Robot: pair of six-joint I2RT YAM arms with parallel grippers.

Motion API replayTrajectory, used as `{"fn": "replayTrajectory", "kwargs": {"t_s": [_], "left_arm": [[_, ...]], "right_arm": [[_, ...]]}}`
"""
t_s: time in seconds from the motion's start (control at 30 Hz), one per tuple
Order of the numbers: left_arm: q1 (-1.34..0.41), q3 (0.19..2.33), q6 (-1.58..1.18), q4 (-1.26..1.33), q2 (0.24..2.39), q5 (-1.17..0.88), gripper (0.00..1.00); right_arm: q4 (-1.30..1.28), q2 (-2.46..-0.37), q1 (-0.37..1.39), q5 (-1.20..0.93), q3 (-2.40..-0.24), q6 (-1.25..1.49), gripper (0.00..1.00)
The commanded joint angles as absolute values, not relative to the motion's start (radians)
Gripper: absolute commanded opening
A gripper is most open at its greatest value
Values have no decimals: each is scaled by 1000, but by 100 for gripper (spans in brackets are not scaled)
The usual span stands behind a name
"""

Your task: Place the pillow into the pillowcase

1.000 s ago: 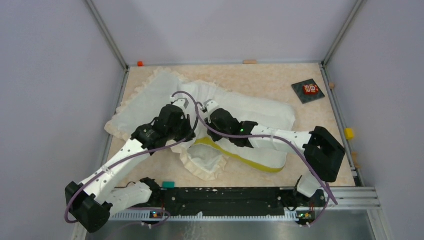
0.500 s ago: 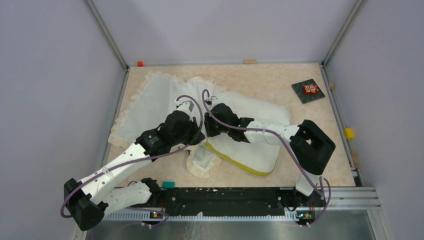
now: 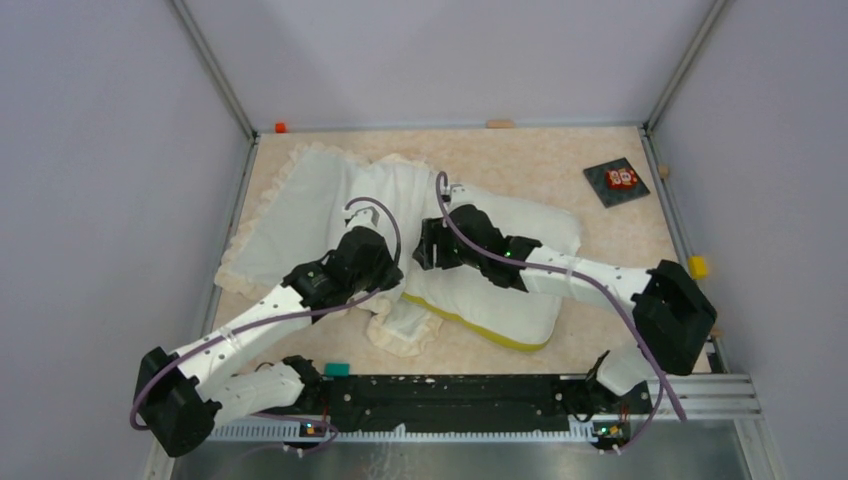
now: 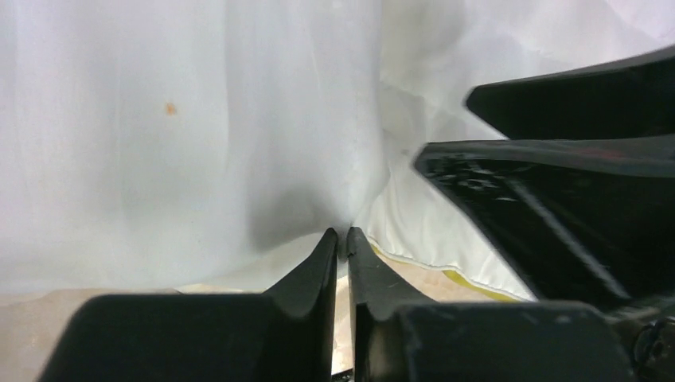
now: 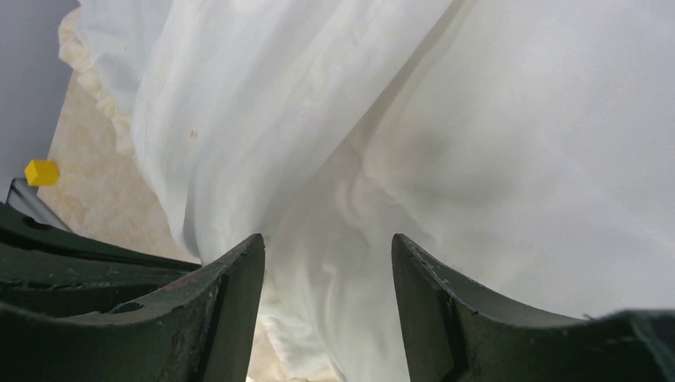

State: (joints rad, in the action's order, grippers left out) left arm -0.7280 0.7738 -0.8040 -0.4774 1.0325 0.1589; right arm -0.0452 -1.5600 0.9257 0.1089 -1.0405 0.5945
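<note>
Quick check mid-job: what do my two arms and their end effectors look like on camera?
The left arm and right arm are white tubular links joined by chunky black housings, each trailed by a looping purple cable. The left end effector and right end effector have black, tapered fingers.

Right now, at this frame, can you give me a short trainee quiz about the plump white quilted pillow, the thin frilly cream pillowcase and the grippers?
1. True or false: the right gripper has its jaws standing apart.
2. What colour is the band along the edge of the plump white quilted pillow? A) red B) yellow C) blue
3. In a few words: how far is the pillow inside the thin frilly cream pillowcase?
Key: 1 true. 2 B. 3 Partly; the yellow-banded end lies bare.
</note>
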Motion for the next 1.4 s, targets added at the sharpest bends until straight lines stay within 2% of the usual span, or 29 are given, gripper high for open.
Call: {"fn": "replayTrajectory", "kwargs": {"t_s": [0.0,0.03,0.2,0.27,0.33,0.53,0.67,0.73,0.8,0.83,0.87,0.93,0.97,1.0,1.1,1.2,1.37], "left_arm": [[-720,820,-758,-449,1034,197,21],[-720,845,-740,-453,1041,202,30],[-713,992,-657,-478,1124,263,56],[-684,1077,-613,-480,1189,267,61],[-656,1163,-571,-475,1271,282,70],[-594,1426,-453,-423,1573,286,84],[-590,1585,-399,-425,1773,317,85],[-590,1649,-383,-427,1866,353,84],[-587,1707,-379,-429,1946,396,82],[-586,1732,-380,-429,1978,414,80],[-584,1752,-380,-425,2014,431,79],[-579,1784,-374,-413,2056,457,77],[-578,1800,-372,-414,2075,467,77],[-576,1819,-369,-421,2095,482,76],[-572,1846,-360,-430,2137,506,70],[-567,1839,-363,-435,2148,512,56],[-567,1799,-349,-400,2107,466,9]], "right_arm": [[-151,-1450,864,200,-1021,536,61],[-152,-1440,843,190,-1027,519,61],[-165,-1506,716,186,-1138,424,66],[-152,-1568,651,167,-1192,390,67],[-149,-1638,611,162,-1256,351,69],[-208,-1831,565,225,-1433,236,71],[-208,-1870,552,225,-1419,266,71],[-184,-1882,550,216,-1386,294,71],[-137,-1888,537,165,-1343,336,66],[-109,-1888,525,131,-1318,366,58],[-83,-1886,513,85,-1295,397,46],[-22,-1876,492,11,-1243,454,15],[6,-1873,485,-19,-1220,477,5],[33,-1868,482,-35,-1205,497,0],[93,-1852,476,-68,-1160,547,0],[136,-1843,469,-104,-1139,591,0],[149,-1823,468,-128,-1145,617,0]]}}
